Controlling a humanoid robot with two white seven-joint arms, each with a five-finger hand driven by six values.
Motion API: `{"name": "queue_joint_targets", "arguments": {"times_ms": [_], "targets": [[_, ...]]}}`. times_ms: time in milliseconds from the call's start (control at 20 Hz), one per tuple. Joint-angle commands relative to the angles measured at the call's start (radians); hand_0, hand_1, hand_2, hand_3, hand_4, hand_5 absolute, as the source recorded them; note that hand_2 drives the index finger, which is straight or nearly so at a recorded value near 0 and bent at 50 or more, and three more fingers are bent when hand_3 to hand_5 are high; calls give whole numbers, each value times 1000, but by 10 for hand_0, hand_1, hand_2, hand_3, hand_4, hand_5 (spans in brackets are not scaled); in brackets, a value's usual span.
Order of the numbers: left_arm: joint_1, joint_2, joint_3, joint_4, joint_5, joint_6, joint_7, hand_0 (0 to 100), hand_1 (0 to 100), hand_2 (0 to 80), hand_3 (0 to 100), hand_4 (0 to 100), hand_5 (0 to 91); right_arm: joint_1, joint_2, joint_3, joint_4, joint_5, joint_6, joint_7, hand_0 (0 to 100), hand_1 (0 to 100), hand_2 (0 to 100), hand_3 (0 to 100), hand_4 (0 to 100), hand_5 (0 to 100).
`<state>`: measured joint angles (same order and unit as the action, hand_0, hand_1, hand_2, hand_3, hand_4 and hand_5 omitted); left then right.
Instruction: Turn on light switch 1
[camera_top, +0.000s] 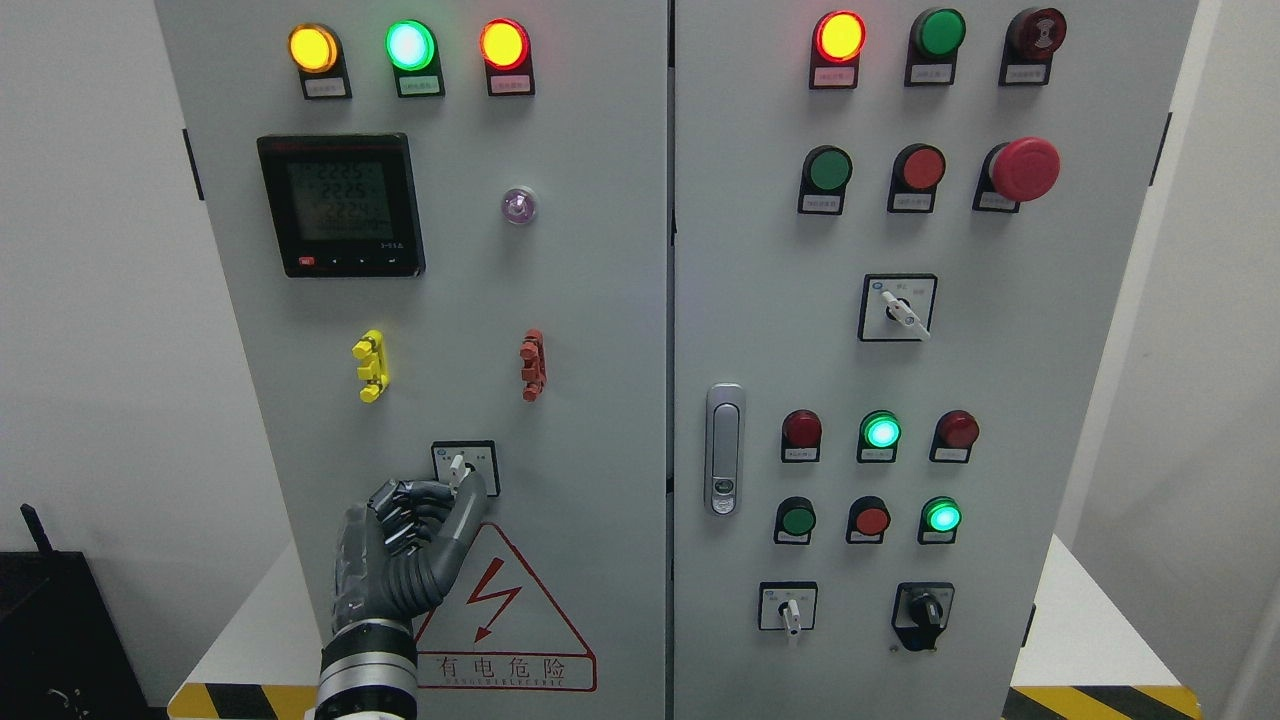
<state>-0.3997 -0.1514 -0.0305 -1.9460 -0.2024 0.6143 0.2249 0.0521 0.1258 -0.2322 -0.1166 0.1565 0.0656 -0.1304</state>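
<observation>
Left hand (420, 530) is raised to the rotary switch (463, 467) low on the left cabinet door (600, 300), fingers curled and pinching its white knob. A red warning triangle (510, 620) sits directly below; yellow (370, 365) and red (533, 365) clips above, unobstructed

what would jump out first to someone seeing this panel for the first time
Most likely the row of lit lamps, yellow, green and red, across the top of the left door, plus the big red mushroom button high on the right door. Lower left, the robot's left hand reaches up to the small rotary switch, just above the red lightning warning triangle.
</observation>
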Motion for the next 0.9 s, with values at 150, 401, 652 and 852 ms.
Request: {"name": "queue_joint_targets", "arguments": {"times_ms": [150, 401, 652, 852], "targets": [[-1, 0, -5, 1, -2, 1, 1, 209, 629, 573, 767, 860, 825, 0, 0, 1, 0, 0, 0, 0, 305, 0, 0, 0, 0, 0], [-4, 0, -5, 1, -2, 1, 1, 206, 623, 577, 769, 861, 825, 0, 0, -1, 0, 0, 0, 0, 304, 0, 0, 0, 0, 0], [-5, 0, -5, 1, -5, 2, 2, 208, 620, 579, 771, 864, 827, 0, 0, 1, 0, 0, 0, 0, 304, 0, 0, 0, 0, 0], [-10, 0, -5, 1, -5, 18, 2, 212, 615, 582, 772, 865, 829, 0, 0, -1, 0, 0, 0, 0, 304, 0, 0, 0, 0, 0]]}}
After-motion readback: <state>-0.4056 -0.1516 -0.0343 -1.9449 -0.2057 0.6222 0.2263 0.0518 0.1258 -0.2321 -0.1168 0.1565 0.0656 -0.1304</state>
